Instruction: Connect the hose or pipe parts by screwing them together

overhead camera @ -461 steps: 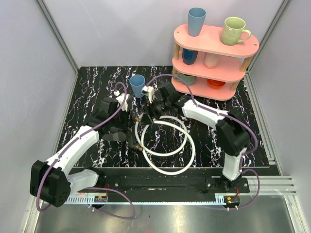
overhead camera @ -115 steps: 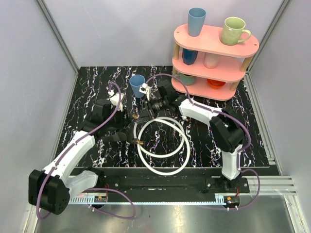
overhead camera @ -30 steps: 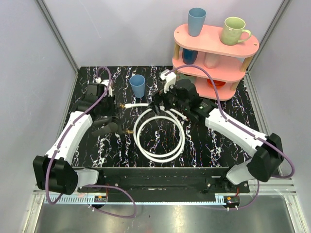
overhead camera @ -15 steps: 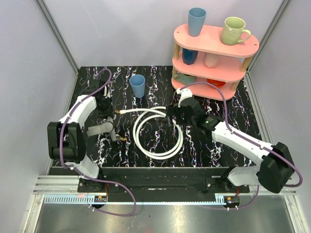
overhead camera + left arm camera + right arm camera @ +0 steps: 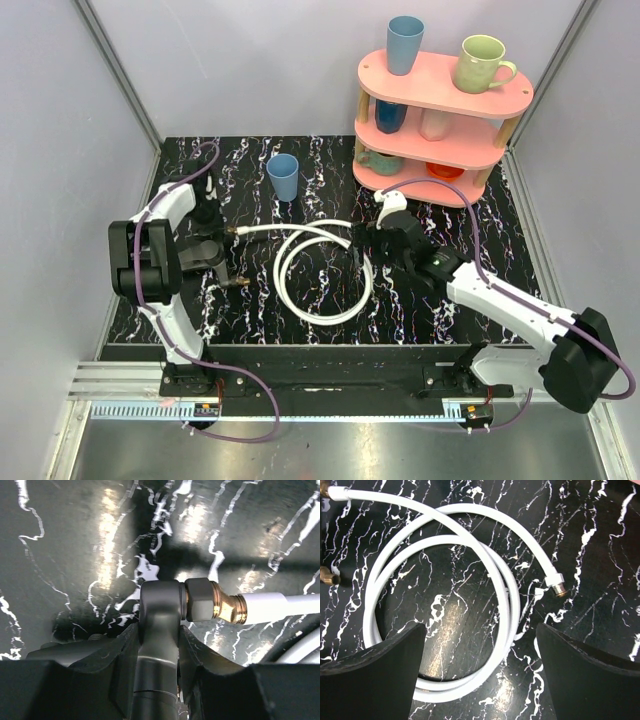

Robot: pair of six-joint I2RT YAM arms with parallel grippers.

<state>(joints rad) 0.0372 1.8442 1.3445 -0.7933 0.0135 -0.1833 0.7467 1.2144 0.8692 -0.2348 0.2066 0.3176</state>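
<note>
White hose [image 5: 290,227] lies coiled in loops mid-table; the same coil [image 5: 512,605] fills the right wrist view, with one silver-brass end fitting [image 5: 559,587] lying free. My left gripper [image 5: 218,254], at the table's left, is shut on a dark grey pipe part [image 5: 159,625]. A brass fitting [image 5: 215,606] with white hose [image 5: 280,604] sits against that part's right side. Another brass fitting [image 5: 240,282] shows just right of the left gripper. My right gripper [image 5: 363,247] hovers over the coil's right side, open, with nothing between its fingers [image 5: 375,670].
A blue cup [image 5: 283,178] stands behind the hose. A pink three-tier shelf [image 5: 485,95] holding cups and mugs occupies the back right corner. Grey enclosure walls bound the black marbled table [image 5: 450,215] on the left, back and right.
The left arm has folded back toward the left edge, still gripping, and the hose end went left with it. The right arm has drawn back toward the near right, jaws still open.
</note>
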